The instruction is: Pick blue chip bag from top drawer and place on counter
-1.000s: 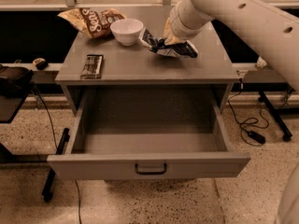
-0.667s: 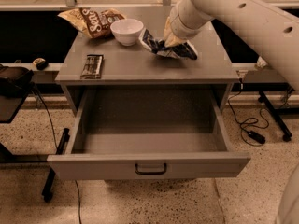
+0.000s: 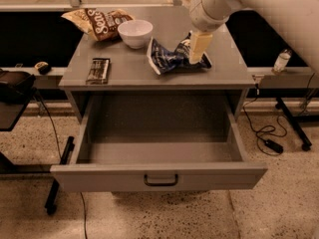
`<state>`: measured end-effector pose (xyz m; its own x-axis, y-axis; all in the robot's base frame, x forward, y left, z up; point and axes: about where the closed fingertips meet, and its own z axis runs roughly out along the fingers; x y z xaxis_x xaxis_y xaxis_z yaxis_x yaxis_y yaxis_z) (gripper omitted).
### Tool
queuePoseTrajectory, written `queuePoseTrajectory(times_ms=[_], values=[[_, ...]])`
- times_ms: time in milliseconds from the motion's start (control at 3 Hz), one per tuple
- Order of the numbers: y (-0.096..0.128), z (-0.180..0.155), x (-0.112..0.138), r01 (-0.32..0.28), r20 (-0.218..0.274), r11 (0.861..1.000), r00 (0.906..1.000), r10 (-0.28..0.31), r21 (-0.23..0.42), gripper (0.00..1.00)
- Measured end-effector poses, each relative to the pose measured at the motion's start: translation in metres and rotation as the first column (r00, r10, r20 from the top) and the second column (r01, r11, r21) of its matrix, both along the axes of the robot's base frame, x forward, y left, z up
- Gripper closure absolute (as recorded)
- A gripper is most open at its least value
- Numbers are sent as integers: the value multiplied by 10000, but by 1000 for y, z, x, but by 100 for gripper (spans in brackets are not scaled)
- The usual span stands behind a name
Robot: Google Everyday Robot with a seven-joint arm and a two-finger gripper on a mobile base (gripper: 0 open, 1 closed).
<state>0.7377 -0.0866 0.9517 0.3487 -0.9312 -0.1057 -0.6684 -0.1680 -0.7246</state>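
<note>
The blue chip bag point(image 3: 169, 59) lies crumpled on the counter point(image 3: 124, 68), right of centre. My gripper point(image 3: 199, 54) points down at the bag's right end, well above it. The white arm comes in from the upper right. The top drawer point(image 3: 159, 153) is pulled fully out below the counter, with nothing in it. Its dark handle point(image 3: 160, 179) is centred on the front panel.
A white bowl point(image 3: 135, 33) stands just left of the bag. A tan-and-brown chip bag point(image 3: 97, 20) lies at the back left and a dark bar wrapper point(image 3: 98, 69) at the front left. A small bottle point(image 3: 282, 60) and floor cables point(image 3: 271, 143) are at the right.
The arm has shifted slightly right and up over the bag. The bag now lies flatter on the counter. The drawer and other items have not moved.
</note>
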Motion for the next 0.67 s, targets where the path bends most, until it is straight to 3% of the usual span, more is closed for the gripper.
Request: queuePoseTrajectory(times_ms=[333, 667], values=[[-18, 34, -11, 798, 213, 9968, 9966, -797, -42, 0], [-20, 37, -12, 1064, 156, 9942, 9942, -1066, 121, 0]])
